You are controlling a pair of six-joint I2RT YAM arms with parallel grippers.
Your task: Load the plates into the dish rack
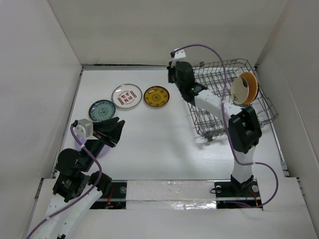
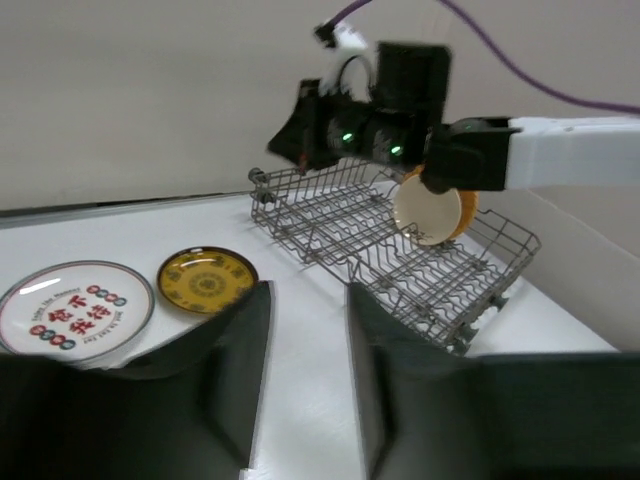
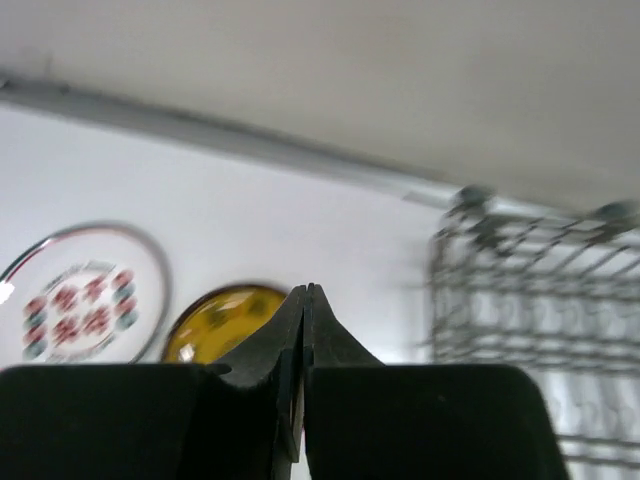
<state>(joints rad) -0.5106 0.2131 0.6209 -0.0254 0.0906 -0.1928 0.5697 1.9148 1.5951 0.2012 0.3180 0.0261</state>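
Note:
Three plates lie flat at the back left of the table: teal patterned (image 1: 102,110), white with red marks (image 1: 126,95) and dark yellow (image 1: 156,96). A cream plate and an orange-tan plate (image 1: 245,88) stand on edge in the grey wire dish rack (image 1: 212,127) at the back right. My left gripper (image 1: 119,132) hovers just in front of the teal plate, open, with bare table between its fingers (image 2: 240,370). My right gripper (image 1: 170,75) is in the air by the rack's left end, to the right of the yellow plate (image 3: 215,315), shut on nothing.
White walls close in the table on the left, back and right. The rack (image 2: 330,215) sits at an angle near the right wall. The right arm reaches across the rack's front left part. A taped strip runs along the near edge.

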